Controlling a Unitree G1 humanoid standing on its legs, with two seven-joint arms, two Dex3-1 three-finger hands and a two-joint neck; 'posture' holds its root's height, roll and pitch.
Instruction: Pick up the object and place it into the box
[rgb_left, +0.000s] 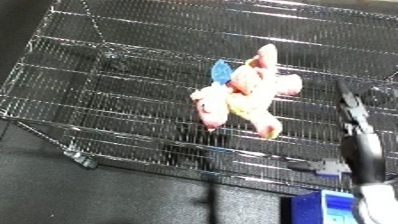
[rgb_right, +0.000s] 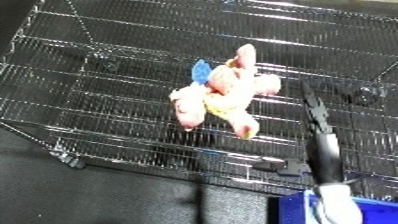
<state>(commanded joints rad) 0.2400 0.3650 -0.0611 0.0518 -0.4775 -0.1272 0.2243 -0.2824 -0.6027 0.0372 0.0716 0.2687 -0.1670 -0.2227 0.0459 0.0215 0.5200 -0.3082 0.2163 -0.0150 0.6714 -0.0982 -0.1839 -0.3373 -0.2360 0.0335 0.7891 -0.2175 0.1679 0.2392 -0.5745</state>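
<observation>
A pink and yellow plush toy (rgb_left: 244, 95) with a blue patch is lying sprawled near the centre of the frame on a wire mesh bin (rgb_left: 107, 75). It is looking soft, light and easily squashed, and its plump middle seems the surest place to take hold. The right hand (rgb_right: 318, 125) is reaching in from the lower right, fingers straight and together, just beside the toy without touching. A blue container (rgb_right: 355, 207) is showing at the bottom right.
</observation>
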